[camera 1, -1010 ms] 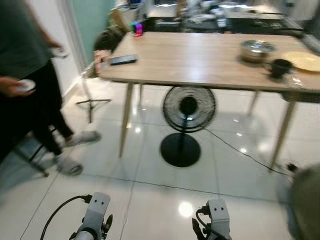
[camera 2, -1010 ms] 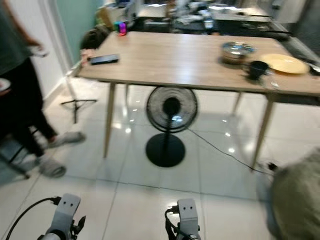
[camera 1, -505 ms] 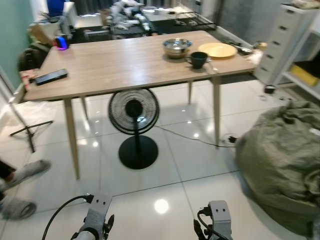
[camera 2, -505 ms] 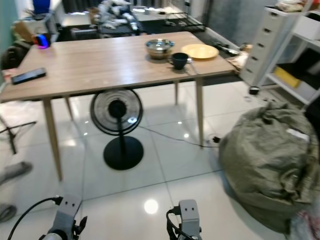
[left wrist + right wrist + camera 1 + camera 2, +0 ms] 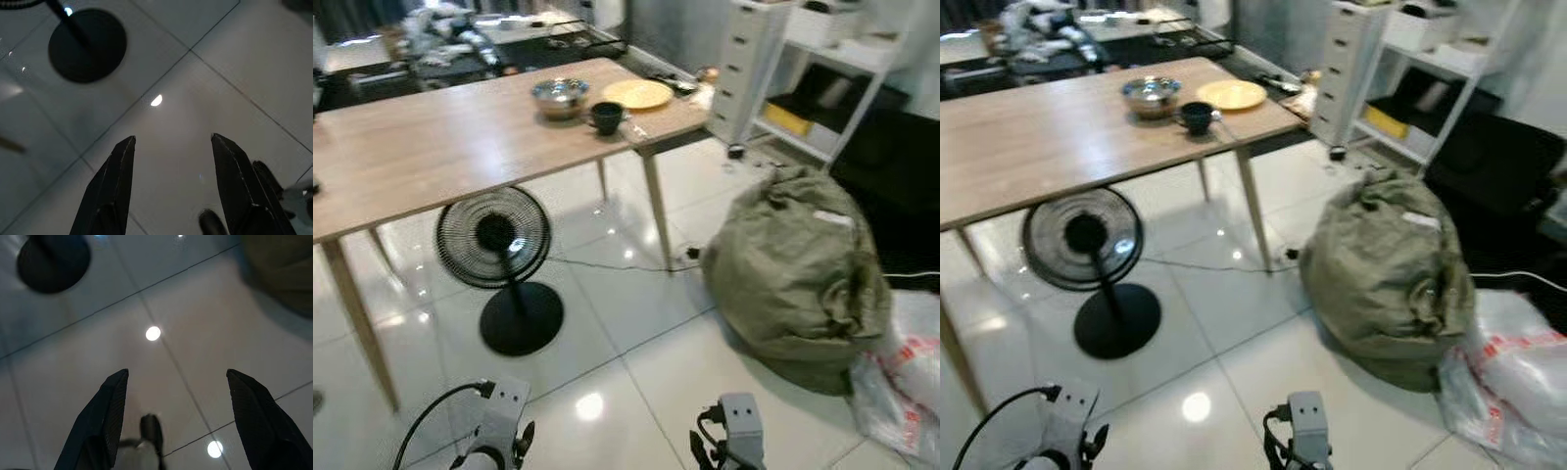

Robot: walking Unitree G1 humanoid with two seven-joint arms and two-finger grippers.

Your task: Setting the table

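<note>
Hanging over the tiled floor point(image 5: 636, 392), left gripper point(image 5: 168, 161) and right gripper point(image 5: 176, 396) are held apart, empty, well short of the wooden table point(image 5: 431, 137)

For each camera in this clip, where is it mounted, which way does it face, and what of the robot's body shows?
Left eye view: head camera, looking forward and down at the wooden table, fan and green sack; both wrists at the bottom edge.
Right eye view: the same scene as the left eye, slightly offset.
Left wrist view: looks down along the open left gripper at the floor tiles and fan base.
Right wrist view: looks down along the open right gripper; shares the fan base and tiles.
</note>
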